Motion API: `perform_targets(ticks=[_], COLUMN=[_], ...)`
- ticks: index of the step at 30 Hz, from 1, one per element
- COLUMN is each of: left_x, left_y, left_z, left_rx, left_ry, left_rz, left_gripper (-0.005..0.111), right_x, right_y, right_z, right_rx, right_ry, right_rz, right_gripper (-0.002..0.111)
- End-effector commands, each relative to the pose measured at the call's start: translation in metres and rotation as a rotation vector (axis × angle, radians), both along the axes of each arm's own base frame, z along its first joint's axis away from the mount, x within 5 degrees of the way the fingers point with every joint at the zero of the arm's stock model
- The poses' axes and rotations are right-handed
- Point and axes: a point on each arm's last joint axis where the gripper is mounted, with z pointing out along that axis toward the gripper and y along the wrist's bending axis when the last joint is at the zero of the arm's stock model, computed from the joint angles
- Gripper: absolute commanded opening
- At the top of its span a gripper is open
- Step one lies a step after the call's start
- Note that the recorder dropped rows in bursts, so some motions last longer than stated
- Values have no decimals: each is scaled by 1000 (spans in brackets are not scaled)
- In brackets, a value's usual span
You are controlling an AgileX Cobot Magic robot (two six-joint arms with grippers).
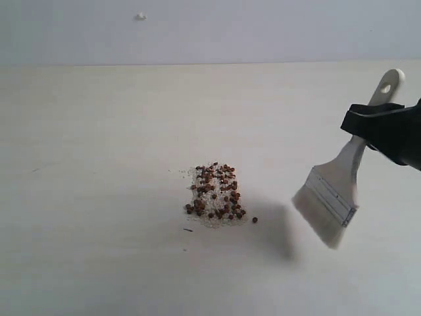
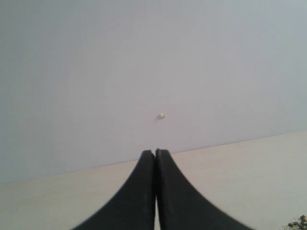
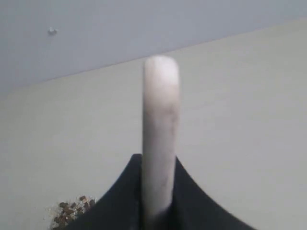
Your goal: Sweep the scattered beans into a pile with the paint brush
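Note:
The reddish-brown beans sit gathered in a compact pile (image 1: 214,196) with whitish crumbs near the middle of the pale table (image 1: 99,164); one stray bean (image 1: 254,220) lies just right of it. The paint brush (image 1: 339,191) hangs tilted above the table to the pile's right, bristles down and toward the pile, clear of the beans. My right gripper (image 1: 368,125) is shut on its pale wooden handle (image 3: 160,124). The pile's edge (image 3: 72,211) shows in the right wrist view. My left gripper (image 2: 155,153) is shut on nothing, away from the pile, whose edge (image 2: 297,223) peeks into its view.
A small dark fleck (image 1: 188,230) lies on the table left of and below the pile. A grey wall (image 1: 210,29) with a small white knob (image 1: 141,16) stands behind the table's far edge.

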Motion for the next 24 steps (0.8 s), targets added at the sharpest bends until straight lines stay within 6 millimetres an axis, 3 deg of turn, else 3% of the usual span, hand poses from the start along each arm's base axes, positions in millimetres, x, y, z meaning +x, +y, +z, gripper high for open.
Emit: perform_targets(ticks=[1, 13, 24], left_x=[-1, -1, -1], left_y=[0, 0, 0], left_z=[1, 1, 1], left_rx=[2, 2, 2], left_ry=[-9, -9, -9], left_rz=[5, 5, 5], left_gripper=[0, 0, 0], right_x=[-1, -3, -3], right_y=[7, 27, 37], right_z=[-3, -13, -31], right_rx=[20, 108, 61], right_ry=[-30, -38, 2], right_rz=[35, 16, -75], right_gripper=[0, 0, 0])
